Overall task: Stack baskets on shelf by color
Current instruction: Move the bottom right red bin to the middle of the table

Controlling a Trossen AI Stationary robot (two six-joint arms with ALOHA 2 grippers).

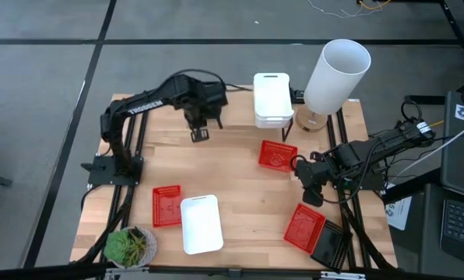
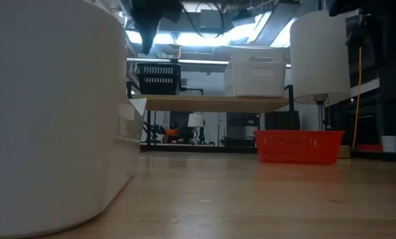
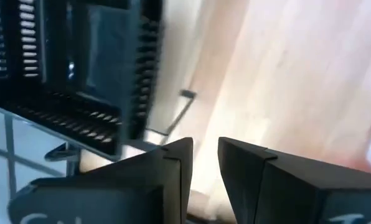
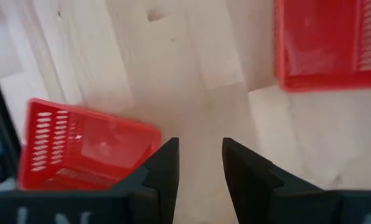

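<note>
The task looks partly done, judging by how things lie. On the narrow light-wood shelf on black legs [image 2: 211, 101] stand a stack of white plastic baskets [image 1: 272, 99] and, to their left in the low view, a black mesh-walled basket [image 2: 158, 78]. Off the shelf on the light-wood counter [image 1: 232, 167] remain three red mesh baskets: one just in front of the shelf [image 1: 277, 155], one beside the green potted plant [image 1: 166, 205], one farther from the shelf toward the counter's right front corner [image 1: 304, 227], touching another black mesh basket [image 1: 331, 246]. A loose white basket [image 1: 201, 224] lies beside the plant-side red one, its long axis running toward the shelf. The left end effector [image 1: 200, 134] hovers just before the shelf, fingers narrowly parted and empty; the right end effector [image 1: 313, 194], likewise narrowly apart and empty, hangs between two red baskets.
</note>
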